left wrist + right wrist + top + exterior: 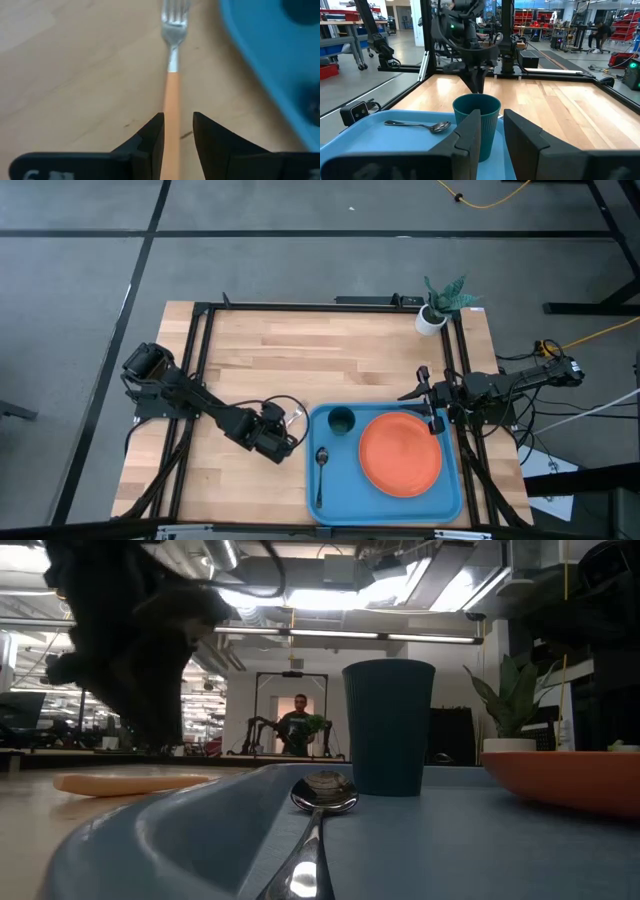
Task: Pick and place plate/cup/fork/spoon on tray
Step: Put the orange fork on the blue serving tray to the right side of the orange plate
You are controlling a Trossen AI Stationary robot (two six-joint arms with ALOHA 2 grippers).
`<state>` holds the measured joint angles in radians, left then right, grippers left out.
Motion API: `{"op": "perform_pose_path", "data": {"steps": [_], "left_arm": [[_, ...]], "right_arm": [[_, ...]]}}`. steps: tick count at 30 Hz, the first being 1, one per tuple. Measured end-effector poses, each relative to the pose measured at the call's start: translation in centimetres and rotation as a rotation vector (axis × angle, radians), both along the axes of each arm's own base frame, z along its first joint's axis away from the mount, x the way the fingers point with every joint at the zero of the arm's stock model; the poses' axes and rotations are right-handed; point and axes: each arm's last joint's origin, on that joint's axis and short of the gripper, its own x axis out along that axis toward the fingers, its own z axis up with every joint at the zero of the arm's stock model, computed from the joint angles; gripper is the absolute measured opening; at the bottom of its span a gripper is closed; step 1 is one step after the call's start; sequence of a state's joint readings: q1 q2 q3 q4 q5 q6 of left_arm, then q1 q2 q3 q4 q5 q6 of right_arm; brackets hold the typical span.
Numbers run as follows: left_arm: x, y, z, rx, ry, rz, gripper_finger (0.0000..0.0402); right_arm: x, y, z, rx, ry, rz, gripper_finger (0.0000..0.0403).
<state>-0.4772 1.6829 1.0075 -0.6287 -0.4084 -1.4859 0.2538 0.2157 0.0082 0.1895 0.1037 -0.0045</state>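
My left gripper is still above the table with its two fingers spread a little, over the fork; the light orange handle lies below the gap between them and the silver tines point away from me. The fork lies flat on the wooden table, just beside the tray's left rim and outside it. From above, that gripper sits close to the far-left part of the blue tray. On the tray, the dark teal cup stands upright in the far-left corner, the dark spoon lies along the left side with its bowl toward the cup, and the orange plate fills the right half. My right gripper hangs at the tray's far-right side, fingers parted and empty, looking across at the cup. A white pot with a green plant stands at the table's far-right corner
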Motion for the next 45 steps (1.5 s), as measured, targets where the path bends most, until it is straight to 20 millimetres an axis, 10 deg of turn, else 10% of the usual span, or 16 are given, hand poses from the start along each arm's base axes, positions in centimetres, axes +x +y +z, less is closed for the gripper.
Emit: {"op": "perform_pose_path", "data": {"steps": [45], "left_arm": [[0.7, -0.4, -3.8, -0.036, 0.049, -0.068, 0.0096]], "right_arm": [[0.0, 0.0, 0.0, 0.000, 0.000, 0.000, 0.0090]]}}
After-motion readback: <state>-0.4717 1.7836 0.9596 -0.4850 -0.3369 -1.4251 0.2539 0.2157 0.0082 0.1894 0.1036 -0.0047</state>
